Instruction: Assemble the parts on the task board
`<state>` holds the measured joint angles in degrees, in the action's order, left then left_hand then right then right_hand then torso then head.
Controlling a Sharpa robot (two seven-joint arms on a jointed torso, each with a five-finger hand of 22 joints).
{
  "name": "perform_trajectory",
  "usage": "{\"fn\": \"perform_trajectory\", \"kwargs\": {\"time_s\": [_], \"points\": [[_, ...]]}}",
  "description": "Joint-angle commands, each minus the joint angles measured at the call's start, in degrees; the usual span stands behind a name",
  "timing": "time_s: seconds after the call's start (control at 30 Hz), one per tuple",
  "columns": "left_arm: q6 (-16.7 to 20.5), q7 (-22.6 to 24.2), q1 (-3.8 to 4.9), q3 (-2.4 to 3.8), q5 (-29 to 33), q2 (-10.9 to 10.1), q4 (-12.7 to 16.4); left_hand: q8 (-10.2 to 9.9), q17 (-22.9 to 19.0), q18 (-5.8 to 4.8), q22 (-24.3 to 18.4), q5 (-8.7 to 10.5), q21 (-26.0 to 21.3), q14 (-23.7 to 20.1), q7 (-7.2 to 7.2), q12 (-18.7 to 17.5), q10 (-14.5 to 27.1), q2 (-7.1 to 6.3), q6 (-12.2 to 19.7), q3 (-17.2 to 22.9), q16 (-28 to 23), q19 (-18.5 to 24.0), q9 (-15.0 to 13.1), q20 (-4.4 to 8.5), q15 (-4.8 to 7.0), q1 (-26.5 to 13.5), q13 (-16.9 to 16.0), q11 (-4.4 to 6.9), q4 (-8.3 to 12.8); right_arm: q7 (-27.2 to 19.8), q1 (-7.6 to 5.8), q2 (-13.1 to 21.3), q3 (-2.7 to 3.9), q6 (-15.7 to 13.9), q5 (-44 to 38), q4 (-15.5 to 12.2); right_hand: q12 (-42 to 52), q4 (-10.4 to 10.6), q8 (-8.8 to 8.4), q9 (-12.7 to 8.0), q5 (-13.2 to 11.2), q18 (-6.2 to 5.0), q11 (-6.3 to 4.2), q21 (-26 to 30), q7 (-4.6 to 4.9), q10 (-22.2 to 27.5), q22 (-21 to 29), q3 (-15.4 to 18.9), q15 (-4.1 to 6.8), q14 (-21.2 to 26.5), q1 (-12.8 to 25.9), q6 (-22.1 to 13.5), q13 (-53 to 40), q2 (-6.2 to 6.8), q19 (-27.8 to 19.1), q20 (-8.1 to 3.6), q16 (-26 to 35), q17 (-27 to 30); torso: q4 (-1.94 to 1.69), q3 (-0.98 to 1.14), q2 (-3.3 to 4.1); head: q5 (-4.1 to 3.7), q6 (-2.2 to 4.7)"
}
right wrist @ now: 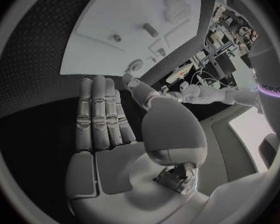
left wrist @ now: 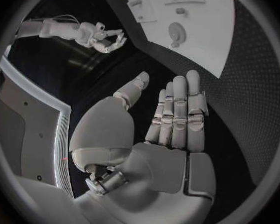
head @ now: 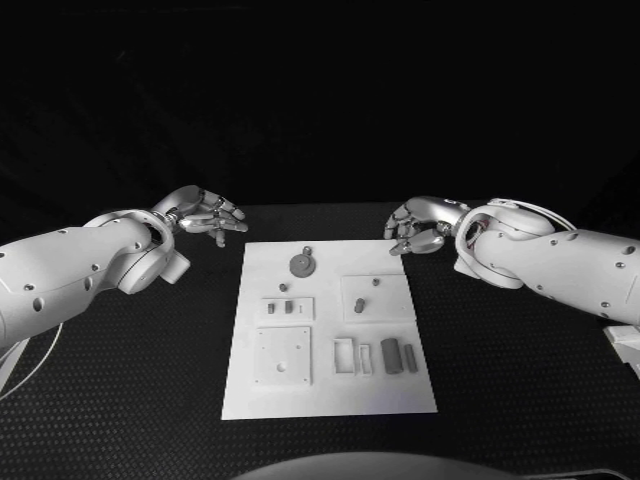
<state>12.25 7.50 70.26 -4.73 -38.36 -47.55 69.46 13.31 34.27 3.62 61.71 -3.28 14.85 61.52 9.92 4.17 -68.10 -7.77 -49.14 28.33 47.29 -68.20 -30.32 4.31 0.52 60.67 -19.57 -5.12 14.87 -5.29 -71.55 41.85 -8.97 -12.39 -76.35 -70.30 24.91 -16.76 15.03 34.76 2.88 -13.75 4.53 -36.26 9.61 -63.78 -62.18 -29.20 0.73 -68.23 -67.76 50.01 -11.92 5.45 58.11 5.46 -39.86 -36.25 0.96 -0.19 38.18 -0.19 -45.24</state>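
Black tabletop (head: 147, 400): white rectangular task board (head: 332, 395) carries loose small grey parts (head: 391, 355); left hand (head: 205, 215) and right hand (head: 414, 228) hover empty, fingers apart, so assembly appears unstarted.

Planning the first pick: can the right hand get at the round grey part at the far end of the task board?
Probably yes. The right hand hovers open just beside the task board's far corner, and nothing lies between it and the round grey part.
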Motion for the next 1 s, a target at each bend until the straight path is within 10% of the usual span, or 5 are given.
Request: {"fn": "perform_trajectory", "kwargs": {"time_s": [0.03, 0.37, 0.63, 1.0], "points": [[-2.20, 2.97, 0.03, 0.02, 6.54, 0.14, 0.45, 0.26, 0.02, 2.59, -0.24, 0.07, -0.56, 0.49, 0.40, -0.02, -0.55, 0.75, 0.05, -0.54, -0.58, -0.57, -0.01, -0.02, -0.18, -0.04, -0.06, -0.57, 0.11, -1.05, 0.71, -0.08, -0.45, -1.61, -5.86, 0.55, -2.28, -0.06, -0.58, -0.48, -0.10, -1.25, 0.23, -1.96, 0.45, 0.91, -0.98, -0.47, 0.80, -2.62, -0.72, -0.53, 0.97, 0.07, 2.93, -1.84, -1.83, -0.93, -0.03, -0.10, 0.01, -0.06, 0.39], [-2.18, 3.10, 0.02, 0.01, 6.55, 0.16, 1.29, 0.54, 0.17, 2.33, -0.70, 0.10, -1.08, 0.45, 0.65, -0.18, -0.20, 0.91, -0.18, -0.84, -1.14, -0.66, -0.02, 0.12, -0.33, 0.07, -0.09, -0.73, 0.45, 2.88, 3.13, -1.14, -1.48, -4.80, -13.05, -0.60, -11.77, 0.00, -1.55, -2.44, -0.02, -1.25, 1.16, -12.41, 0.20, 1.88, -7.75, 0.01, 0.10, -7.94, -1.04, -0.62, 5.69, -0.90, 12.51, -8.67, -18.28, -10.61, 0.06, 0.00, 0.11, 0.07, 0.71], [-2.13, 3.04, 0.01, 0.00, 6.49, 0.31, 1.18, 0.61, 0.32, 2.25, -0.81, 0.10, -1.16, 0.65, 0.67, -0.20, -0.07, 1.05, -0.17, -0.92, -1.21, -0.91, 0.01, 0.25, -0.33, 0.21, -0.11, -0.75, 0.59, 3.29, 3.89, -2.37, -1.68, -8.80, -12.63, -0.16, -19.77, 0.07, -2.98, -3.56, -0.17, -0.67, 5.20, -8.51, -0.99, 12.15, -6.27, -3.57, -3.75, -3.57, -1.70, -3.05, 8.30, -0.29, 8.34, -6.79, -15.05, -8.07, -0.14, -0.08, 0.09, -0.19, 0.63], [-2.24, 2.70, 0.01, 0.00, 6.45, 0.33, 1.11, 0.71, 0.60, 2.15, -0.89, 0.10, -1.15, 1.09, 0.68, -0.18, -0.01, 1.14, -0.15, -1.16, -1.20, -1.44, 0.05, 0.47, -0.27, 0.15, -0.17, -0.73, 0.62, 3.72, 5.77, -3.61, -1.90, -9.66, -14.35, 1.37, -17.73, 0.03, -1.70, -3.30, -0.13, -1.09, 3.80, -7.39, 0.34, 7.06, -5.88, -5.46, -2.43, -3.71, -1.30, -1.28, 6.70, 1.53, 7.90, -5.70, -14.35, -6.34, -0.04, -0.10, 0.08, 0.00, 0.38]]}}
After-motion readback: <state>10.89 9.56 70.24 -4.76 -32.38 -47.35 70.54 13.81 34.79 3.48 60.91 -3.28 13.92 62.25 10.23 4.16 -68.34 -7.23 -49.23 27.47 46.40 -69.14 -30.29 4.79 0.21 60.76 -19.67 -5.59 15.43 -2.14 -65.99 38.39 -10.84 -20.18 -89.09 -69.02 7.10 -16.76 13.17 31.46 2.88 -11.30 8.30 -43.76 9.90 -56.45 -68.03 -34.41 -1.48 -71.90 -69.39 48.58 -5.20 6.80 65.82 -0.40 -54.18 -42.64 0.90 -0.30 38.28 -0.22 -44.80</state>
